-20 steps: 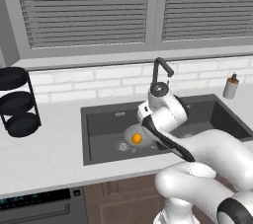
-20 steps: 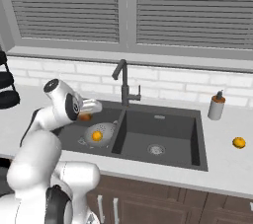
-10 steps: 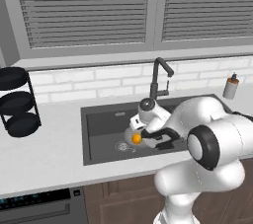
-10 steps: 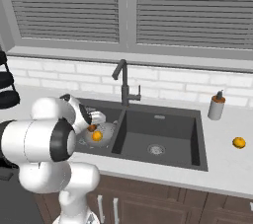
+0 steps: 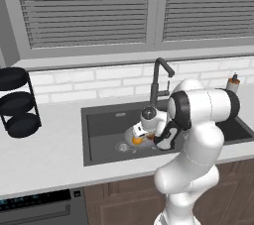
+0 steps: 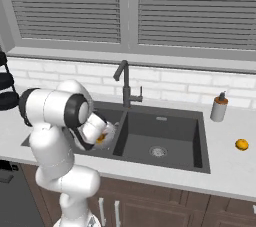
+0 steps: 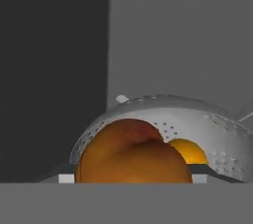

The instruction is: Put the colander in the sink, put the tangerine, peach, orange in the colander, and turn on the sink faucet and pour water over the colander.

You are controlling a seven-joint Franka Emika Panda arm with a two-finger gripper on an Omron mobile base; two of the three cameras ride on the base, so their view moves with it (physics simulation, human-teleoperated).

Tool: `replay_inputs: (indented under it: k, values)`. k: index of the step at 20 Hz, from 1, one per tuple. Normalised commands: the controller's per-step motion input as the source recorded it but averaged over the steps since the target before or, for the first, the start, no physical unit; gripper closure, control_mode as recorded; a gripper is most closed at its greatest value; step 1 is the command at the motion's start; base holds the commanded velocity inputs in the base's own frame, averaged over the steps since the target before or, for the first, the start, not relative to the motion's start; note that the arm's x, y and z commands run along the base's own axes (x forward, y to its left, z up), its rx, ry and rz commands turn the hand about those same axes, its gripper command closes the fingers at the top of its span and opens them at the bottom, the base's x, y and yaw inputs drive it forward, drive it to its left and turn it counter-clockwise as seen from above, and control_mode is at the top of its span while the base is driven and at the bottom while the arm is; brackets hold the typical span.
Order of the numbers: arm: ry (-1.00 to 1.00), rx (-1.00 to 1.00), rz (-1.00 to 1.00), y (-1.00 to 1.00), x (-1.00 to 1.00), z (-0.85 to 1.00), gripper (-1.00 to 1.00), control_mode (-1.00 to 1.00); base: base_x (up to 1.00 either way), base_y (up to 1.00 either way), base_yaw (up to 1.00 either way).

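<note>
The silver-grey colander point(image 7: 197, 119) stands in the left basin of the dark sink point(image 5: 101, 120), and a small orange-yellow fruit point(image 7: 188, 151) lies in it; whether that is the tangerine or the orange I cannot tell. My gripper point(image 7: 132, 178) hangs just over the colander's rim, shut on the peach point(image 7: 131, 149), which is orange with a red blush. From the left base view the gripper point(image 5: 140, 137) is low in the basin over the colander point(image 5: 129, 133). Another orange fruit point(image 6: 242, 144) lies on the counter at the far right. No water runs from the faucet point(image 5: 158, 78).
A beige soap bottle point(image 6: 218, 108) stands to the right of the sink. A black round rack point(image 5: 15, 102) sits on the counter at the far left. My own arm folds over the sink's front edge. Brick wall and shuttered windows close off the back.
The arm's upper links have swung up and folded over the sink front. The hand with the peach has come down to the colander.
</note>
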Motion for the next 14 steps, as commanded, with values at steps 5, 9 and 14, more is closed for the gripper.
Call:
replay_inputs:
  k: [5, 9, 14]
  values:
    - [-0.02, 0.0, 0.0, -0.37, 0.1, -0.51, 1.0, -1.0, 0.0, 0.0, 0.0]
    - [0.0, 0.0, -0.01, -0.06, 0.19, -0.39, 1.0, -1.0, 0.0, 0.0, 0.0]
    - [0.0, 0.0, -0.03, 0.0, 0.14, -0.24, -1.0, -1.0, 0.0, 0.0, 0.0]
